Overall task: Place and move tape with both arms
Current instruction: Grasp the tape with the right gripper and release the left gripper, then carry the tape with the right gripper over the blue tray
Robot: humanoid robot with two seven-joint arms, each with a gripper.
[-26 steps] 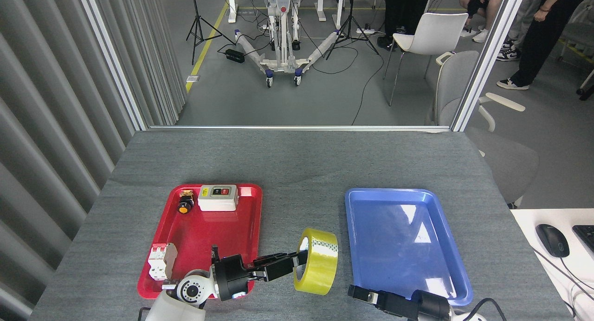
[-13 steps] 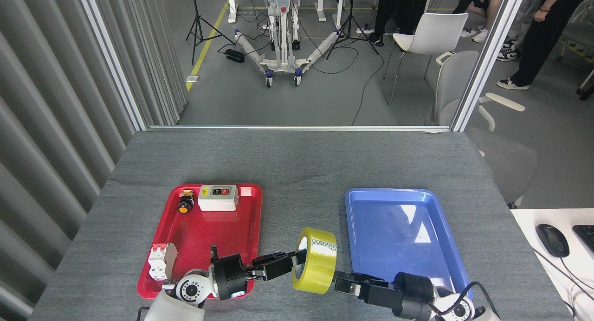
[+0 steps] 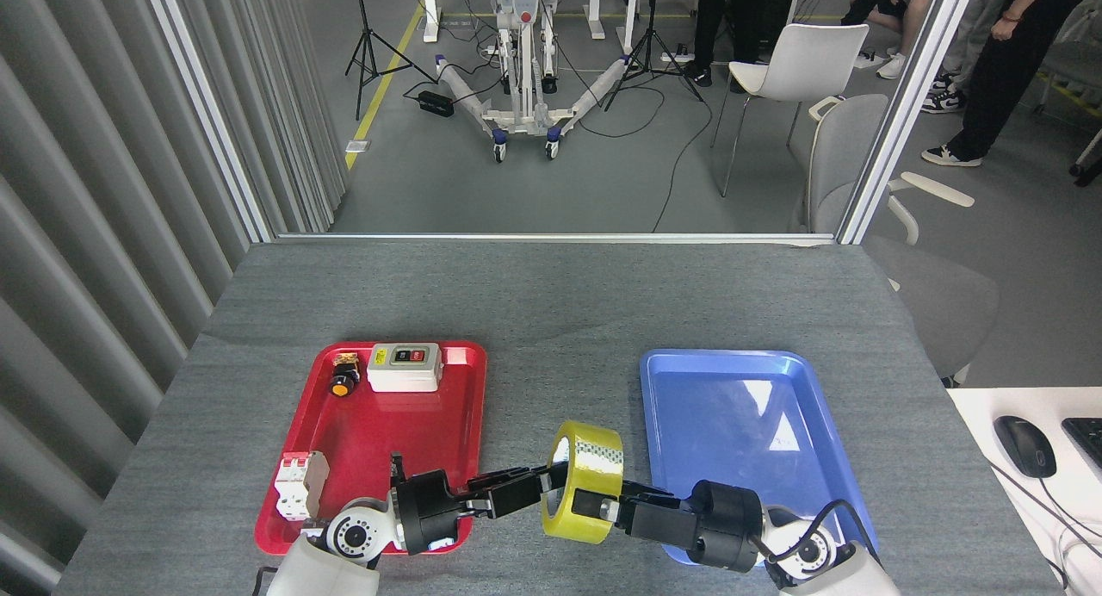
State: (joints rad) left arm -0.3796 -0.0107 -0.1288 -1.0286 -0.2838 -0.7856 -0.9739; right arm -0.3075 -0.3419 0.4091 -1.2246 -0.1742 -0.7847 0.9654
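The tape [image 3: 592, 465], a wide yellow roll with a white core, stands on edge above the table between the two trays. My left gripper [image 3: 551, 482] reaches in from the lower left and is shut on the roll's left rim, one finger inside the core. Coming in from the lower right, my right gripper [image 3: 603, 501] has its black fingers spread at the roll's lower right side, touching or almost touching it. Whether those fingers press on the roll cannot be made out.
A red tray [image 3: 465, 406] on the left holds a grey switch box [image 3: 405, 366], a yellow-capped push button [image 3: 343, 382] and a white circuit breaker [image 3: 300, 486]. A blue tray [image 3: 740, 406] lies on the right. A white desk with a mouse [image 3: 1024, 445] adjoins the table's right side.
My right arm has come in from the lower right edge leftward and up until its gripper reached the tape. The left gripper and the roll hardly moved.
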